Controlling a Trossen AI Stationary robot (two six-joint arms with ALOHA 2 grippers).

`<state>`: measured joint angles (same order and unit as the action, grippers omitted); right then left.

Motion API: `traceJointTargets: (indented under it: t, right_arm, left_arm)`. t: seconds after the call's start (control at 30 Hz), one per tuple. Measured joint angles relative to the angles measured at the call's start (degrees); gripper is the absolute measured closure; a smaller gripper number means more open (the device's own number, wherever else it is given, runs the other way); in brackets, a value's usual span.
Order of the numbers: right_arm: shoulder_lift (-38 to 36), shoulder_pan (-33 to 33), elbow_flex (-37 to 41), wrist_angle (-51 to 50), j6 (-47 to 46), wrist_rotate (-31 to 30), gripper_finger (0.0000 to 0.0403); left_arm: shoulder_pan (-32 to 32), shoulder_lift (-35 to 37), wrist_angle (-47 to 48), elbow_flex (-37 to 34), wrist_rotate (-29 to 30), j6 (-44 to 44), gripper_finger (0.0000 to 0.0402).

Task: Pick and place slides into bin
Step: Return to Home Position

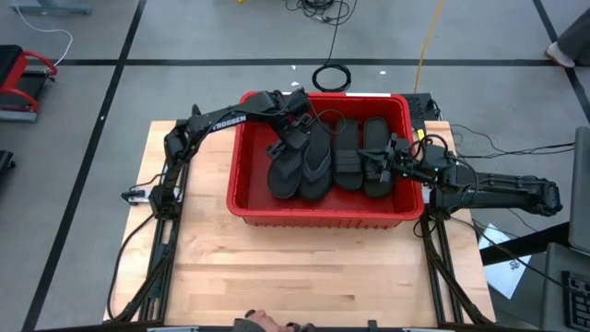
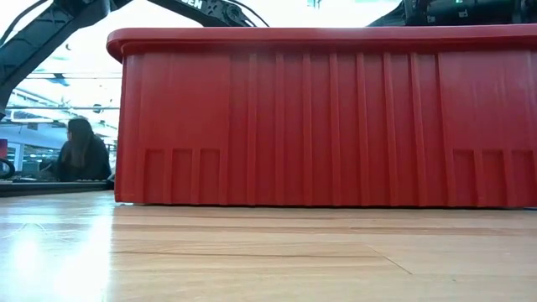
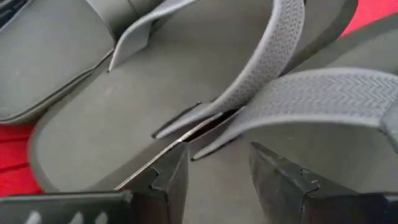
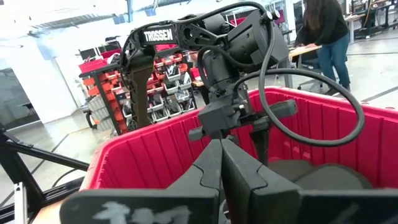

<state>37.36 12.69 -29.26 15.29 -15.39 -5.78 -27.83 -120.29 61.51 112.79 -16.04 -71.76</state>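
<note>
The red bin stands at the far side of the table; its near wall fills the low view. Several black slides lie abreast inside it: flip-flops on the left, broad-strap slides on the right. My left gripper reaches in over the bin's far-left corner. It is open, low over two grey flip-flops, with its fingers on either side of a patch of footbed near the strap roots. My right gripper is shut and empty, over the right-hand slides inside the bin. My left gripper stands with open fingers close over a flip-flop's footbed, beside the strap's root. The fingers come slanting down from the bin's far-left side. I cannot tell whether they touch it.
The bin's walls stand high around my left gripper. Bare wooden tabletop lies between the bin and the table's near edge. A person's hand shows at that near edge. People stand in the room beyond.
</note>
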Motion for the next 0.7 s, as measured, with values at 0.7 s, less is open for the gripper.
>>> traceJointTargets:
  t: [0.7]
  right_arm:
    - [0.00,-0.04,0.00,0.02,-0.32,0.05,0.0403]
  left_arm:
    - [0.55,10.14,-1.50,-0.02,8.41,9.70,0.0242]
